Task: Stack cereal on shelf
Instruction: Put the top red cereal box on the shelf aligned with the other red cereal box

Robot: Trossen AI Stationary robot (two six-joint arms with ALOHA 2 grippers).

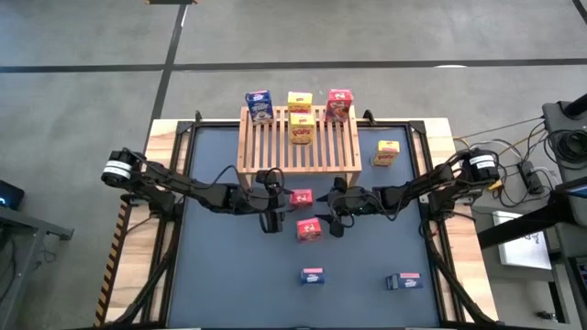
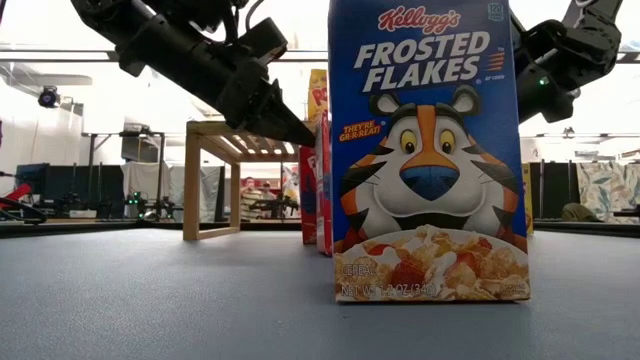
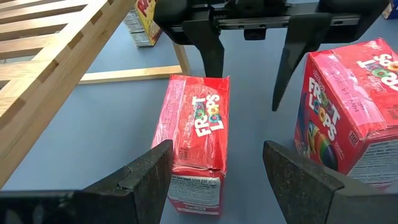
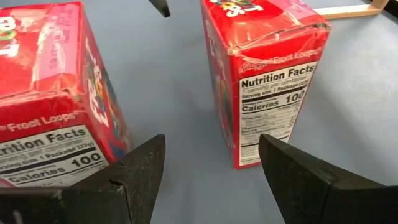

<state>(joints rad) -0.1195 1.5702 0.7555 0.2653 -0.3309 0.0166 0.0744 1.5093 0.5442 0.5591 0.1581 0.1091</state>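
We've got the left gripper (image 1: 271,220) and right gripper (image 1: 336,223) both open w/ nothing held, flanking two red cereal boxes (image 1: 301,197) just near of the shelf (image 1: 298,139); light, crushable cardboard, so pinch across the narrow sides.

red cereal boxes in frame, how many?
3. One red box stands at the shelf's far edge. Another sits on the mat just in front of the shelf; the third sits nearer, between both hands. None seem hidden.
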